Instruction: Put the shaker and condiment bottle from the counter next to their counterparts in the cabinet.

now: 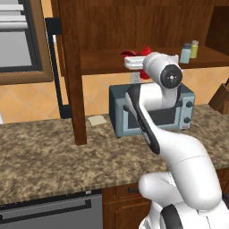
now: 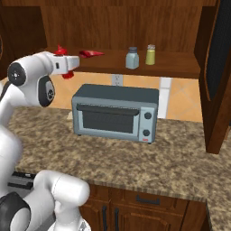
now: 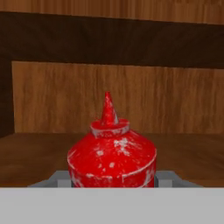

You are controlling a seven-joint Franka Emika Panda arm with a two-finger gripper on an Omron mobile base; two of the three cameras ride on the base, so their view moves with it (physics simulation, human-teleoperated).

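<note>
Up at the cabinet shelf [image 2: 180,67], the gripper [image 2: 67,66] clamps the red bottle [image 3: 112,159]; blue-grey shaker [image 2: 132,58] stands at three o'clock.

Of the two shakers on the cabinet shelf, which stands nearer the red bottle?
The pale blue-grey shaker; the yellow-green shaker stands on its far side from the red bottle.

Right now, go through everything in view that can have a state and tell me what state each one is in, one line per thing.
Red bottle: upright, held in the pincer at shelf height.
Pincer: shut on the red bottle.
Blue-grey shaker: upright on the cabinet shelf, capped.
Yellow-green shaker: upright beside it, capped.
Flat red item: lying on the shelf.
Toaster oven: door closed, on the counter.
</note>
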